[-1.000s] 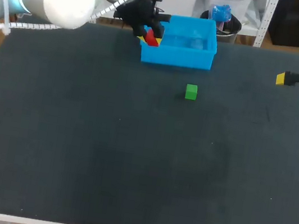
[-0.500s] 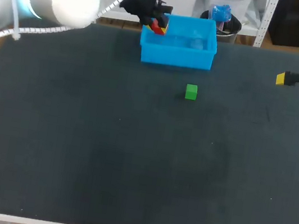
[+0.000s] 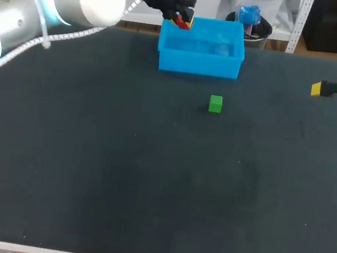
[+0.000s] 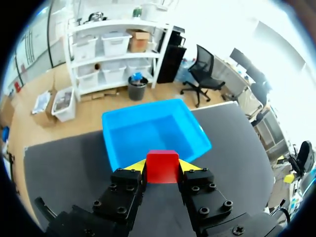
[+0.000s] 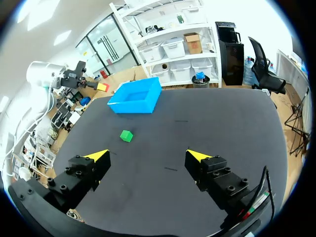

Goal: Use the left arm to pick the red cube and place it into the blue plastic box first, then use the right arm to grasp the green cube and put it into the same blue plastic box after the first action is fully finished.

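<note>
1. The left gripper holds the red cube, with one yellow-tipped finger pressed to each side of it.
2. The cube is plain bright red with sharp edges, and one flat face shows squarely between the fingers.
3. In the head view, gripper and cube hang by the far left corner of the blue box, raised off the table.
4. The box is open-topped and rectangular, and stands at the table's far edge.
5. The green cube sits on the dark table near the box's front wall, apart from it.
6. The right gripper is spread wide with nothing in it. It is at the table's right side, well apart from both cubes.
</note>
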Tool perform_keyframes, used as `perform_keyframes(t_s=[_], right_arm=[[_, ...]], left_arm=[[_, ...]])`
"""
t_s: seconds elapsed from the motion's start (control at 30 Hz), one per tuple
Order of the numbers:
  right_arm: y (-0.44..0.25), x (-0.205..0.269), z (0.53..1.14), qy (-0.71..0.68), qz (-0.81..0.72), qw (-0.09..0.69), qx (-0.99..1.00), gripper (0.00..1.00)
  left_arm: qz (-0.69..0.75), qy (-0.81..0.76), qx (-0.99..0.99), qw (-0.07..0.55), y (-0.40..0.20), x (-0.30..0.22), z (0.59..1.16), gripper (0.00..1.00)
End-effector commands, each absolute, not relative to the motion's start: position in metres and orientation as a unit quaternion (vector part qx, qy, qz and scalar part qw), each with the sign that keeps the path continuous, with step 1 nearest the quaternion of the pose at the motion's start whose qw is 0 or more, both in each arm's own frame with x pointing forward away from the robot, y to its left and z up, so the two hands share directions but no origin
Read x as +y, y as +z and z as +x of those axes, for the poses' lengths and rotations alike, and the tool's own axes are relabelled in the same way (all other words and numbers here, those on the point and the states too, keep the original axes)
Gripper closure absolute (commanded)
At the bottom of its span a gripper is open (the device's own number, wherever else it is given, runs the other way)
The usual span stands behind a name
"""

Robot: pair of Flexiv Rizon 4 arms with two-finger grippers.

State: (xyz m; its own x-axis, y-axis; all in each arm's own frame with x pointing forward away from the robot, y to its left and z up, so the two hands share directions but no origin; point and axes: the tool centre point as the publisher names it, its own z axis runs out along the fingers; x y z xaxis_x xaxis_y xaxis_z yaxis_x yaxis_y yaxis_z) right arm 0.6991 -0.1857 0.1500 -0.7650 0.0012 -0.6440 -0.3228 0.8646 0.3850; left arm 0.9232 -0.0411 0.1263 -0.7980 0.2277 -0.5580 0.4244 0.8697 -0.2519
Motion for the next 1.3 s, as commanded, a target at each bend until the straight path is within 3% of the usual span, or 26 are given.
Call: perform_keyframes(t_s=[0.03, 0.63, 1.3], right_arm=[[0.150, -0.185, 0.700, 0.243, -0.088, 0.331, 0.907, 0.00], [0.150, -0.185, 0.700, 0.243, -0.088, 0.331, 0.907, 0.00], [0.150, -0.185, 0.700, 0.243, -0.088, 0.331, 0.907, 0.00]], left_arm=[[0.188, -0.187, 0.929, 0.257, 0.111, -0.056, 0.958, 1.00], [0.178, -0.168, 0.941, 0.235, 0.079, -0.070, 0.996, 1.00], [0.148, -0.150, 0.958, 0.196, 0.050, -0.074, 1.001, 0.97]])
